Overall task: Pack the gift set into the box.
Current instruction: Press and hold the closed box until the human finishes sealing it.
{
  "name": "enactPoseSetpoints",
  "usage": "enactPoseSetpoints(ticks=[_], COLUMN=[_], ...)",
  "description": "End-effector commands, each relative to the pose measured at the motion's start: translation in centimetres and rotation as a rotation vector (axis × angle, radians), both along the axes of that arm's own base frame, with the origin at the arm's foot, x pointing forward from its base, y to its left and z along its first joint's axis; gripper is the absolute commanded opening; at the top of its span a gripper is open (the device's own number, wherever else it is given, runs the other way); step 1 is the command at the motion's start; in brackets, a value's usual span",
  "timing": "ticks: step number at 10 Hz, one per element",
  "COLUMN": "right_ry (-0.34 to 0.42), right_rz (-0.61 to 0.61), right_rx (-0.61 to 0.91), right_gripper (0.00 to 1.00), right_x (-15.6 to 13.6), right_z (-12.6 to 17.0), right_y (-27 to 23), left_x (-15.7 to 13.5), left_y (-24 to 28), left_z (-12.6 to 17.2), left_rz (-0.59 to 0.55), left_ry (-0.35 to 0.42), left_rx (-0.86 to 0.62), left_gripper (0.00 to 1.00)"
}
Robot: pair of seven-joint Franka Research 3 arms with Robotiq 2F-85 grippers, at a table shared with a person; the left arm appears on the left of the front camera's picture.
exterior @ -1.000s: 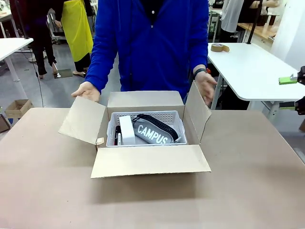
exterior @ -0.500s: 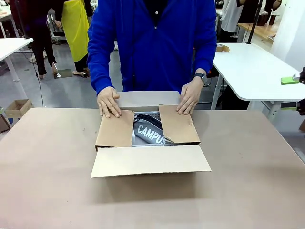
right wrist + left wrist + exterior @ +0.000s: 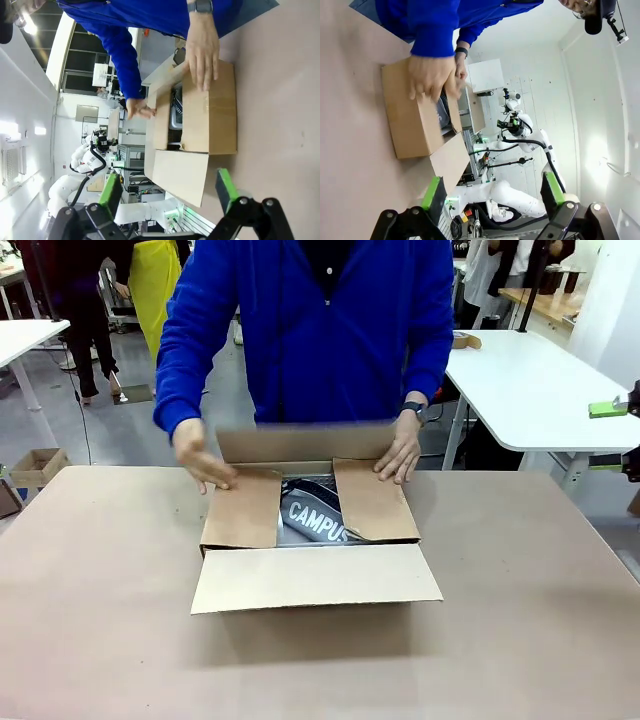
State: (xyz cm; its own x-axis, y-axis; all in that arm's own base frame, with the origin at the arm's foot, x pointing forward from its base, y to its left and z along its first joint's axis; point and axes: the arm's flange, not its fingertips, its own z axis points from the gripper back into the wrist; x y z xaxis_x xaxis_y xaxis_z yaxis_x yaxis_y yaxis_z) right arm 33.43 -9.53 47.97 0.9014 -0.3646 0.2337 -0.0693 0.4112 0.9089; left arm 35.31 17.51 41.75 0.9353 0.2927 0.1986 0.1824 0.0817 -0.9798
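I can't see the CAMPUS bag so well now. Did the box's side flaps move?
Yes. The side flaps swung inward over the box, partly covering the gift set, while the near flap stayed put.

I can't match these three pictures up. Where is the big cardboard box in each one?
Front view: the box sits in the centre of the picture, with its near flap open.
Left wrist view: the box is at the left, turned sideways.
Right wrist view: the box is right of centre, also sideways.
Shared landmark: the watch on the wrist of the hand pressing a side flap.
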Motion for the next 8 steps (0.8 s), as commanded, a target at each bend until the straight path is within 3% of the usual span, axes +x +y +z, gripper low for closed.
enactPoseSetpoints(ticks=[1,8], right_ry=[-0.022,-0.022], right_rz=[0.017,0.017], right_rx=[-0.017,-0.017], right_gripper=[1.00,1.00], right_x=[-0.01,-0.01], right_z=[0.06,0.06], right_y=[-0.22,-0.22], left_x=[-0.43,-0.43], left_y=[-0.06,-0.06], left_z=[0.14,0.14], left_rz=[-0.007,-0.007], left_ry=[-0.002,-0.002], left_rx=[-0.004,-0.004], left_gripper=[1.00,1.00])
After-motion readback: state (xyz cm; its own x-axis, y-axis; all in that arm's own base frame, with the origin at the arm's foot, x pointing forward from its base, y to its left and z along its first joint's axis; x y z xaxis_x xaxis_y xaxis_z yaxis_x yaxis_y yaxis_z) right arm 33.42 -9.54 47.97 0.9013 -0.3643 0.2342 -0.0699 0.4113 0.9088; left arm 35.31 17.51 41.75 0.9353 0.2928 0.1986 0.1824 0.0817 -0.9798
